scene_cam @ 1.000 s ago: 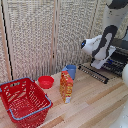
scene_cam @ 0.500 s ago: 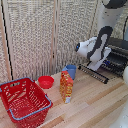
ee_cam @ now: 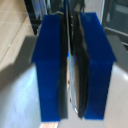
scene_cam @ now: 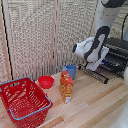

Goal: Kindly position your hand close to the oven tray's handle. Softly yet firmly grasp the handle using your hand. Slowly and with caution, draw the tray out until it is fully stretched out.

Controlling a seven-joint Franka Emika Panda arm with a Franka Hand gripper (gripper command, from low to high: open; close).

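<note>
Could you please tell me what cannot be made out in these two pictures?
- Exterior view: the black and silver toaster oven is cut off by the right edge.
- Wrist view: blur hides what the nearly closed jaws pinch.

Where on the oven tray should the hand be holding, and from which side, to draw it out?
Grip the handle, the thin metal rim along the outer long edge of the oven tray. Come from the open table side, facing the oven, jaws across the rim. The wrist view shows the gripper with fingers nearly together on a thin silvery edge, seemingly that rim.
</note>
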